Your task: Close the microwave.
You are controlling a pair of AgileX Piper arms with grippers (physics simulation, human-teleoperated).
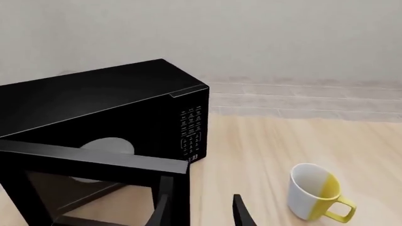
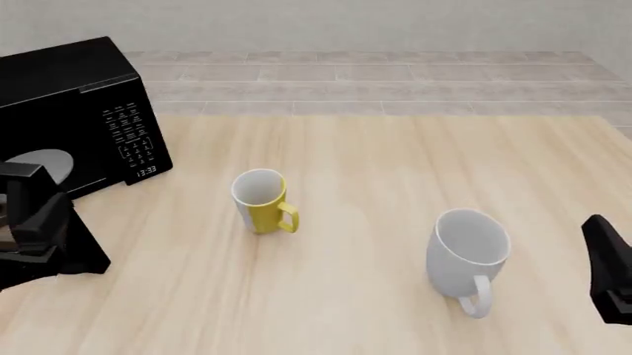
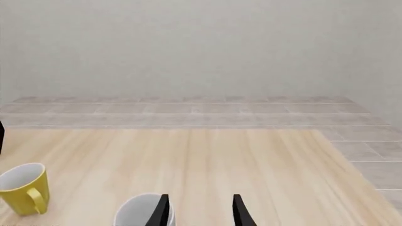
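The microwave point(image 1: 107, 101) is a large glossy black box with a white-marked keypad point(image 1: 191, 129) and stands at the table's far left point(image 2: 69, 89). Its door point(image 1: 94, 161) hangs wide open, swung out toward me, and the pale turntable point(image 2: 44, 164) shows inside. My left gripper point(image 1: 199, 214) is open just behind the door's free edge, with one finger point(image 1: 160, 212) right against that edge. In the front view the left gripper blends into the black door point(image 2: 59, 255). My right gripper point(image 2: 599, 231) is open at the near right, holding nothing.
A yellow-and-white mug point(image 2: 262, 201) stands upright mid-table, right of the microwave. A white mug point(image 2: 466, 255) stands nearer, to the right, just ahead of the right gripper point(image 3: 199, 212). Beyond the wooden table point(image 2: 395, 163) lie a tiled floor and a wall.
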